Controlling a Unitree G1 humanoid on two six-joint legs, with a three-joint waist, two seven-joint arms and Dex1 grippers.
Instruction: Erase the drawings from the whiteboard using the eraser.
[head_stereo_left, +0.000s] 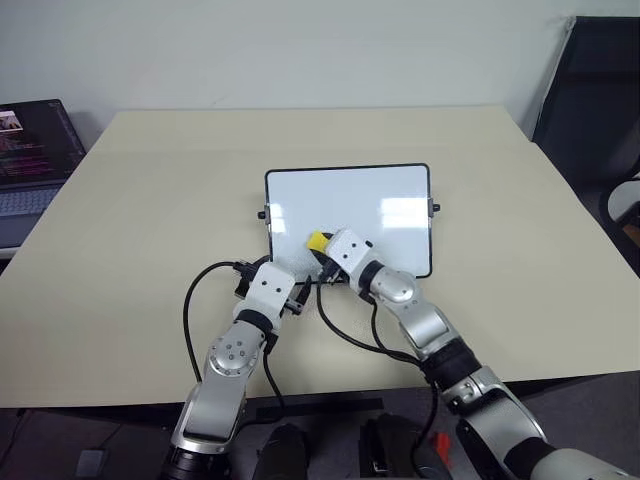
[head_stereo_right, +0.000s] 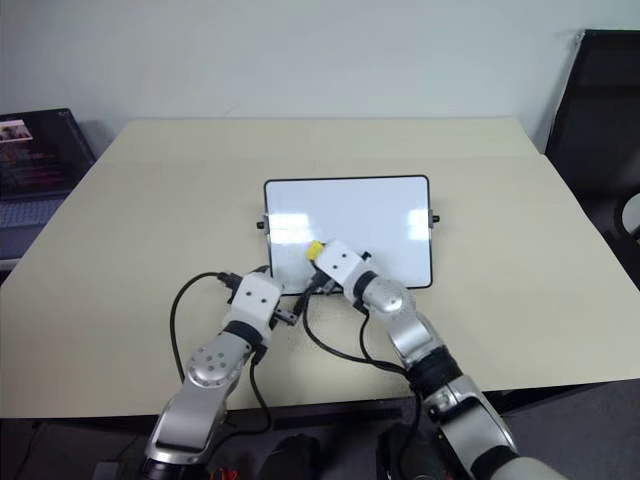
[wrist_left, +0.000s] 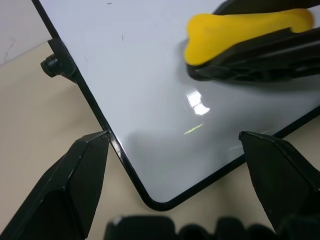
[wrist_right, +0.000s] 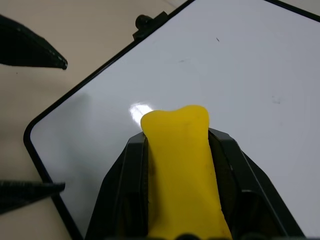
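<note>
**Wiping the near-left corner of the board**

The eraser sits clamped between the right gripper's two black fingers, its yellow end poking out ahead of them, over the board's white surface. From the head views it hangs above the whiteboard's 7 o'clock region, near the rounded corner closest to the robot's left side. Whether its base presses the surface or floats just above cannot be told.

The left gripper stands spread wide, one finger outside the frame on the table, the other over the board, straddling that same corner without pinching it.

The drawings are hard to find: only a few faint specks show on the white, toward 12 o'clock from the eraser. I judge a good stroke keeps the base flat, presses evenly, and sweeps outward toward those specks, while the left gripper steadies the frame against sliding.
</note>
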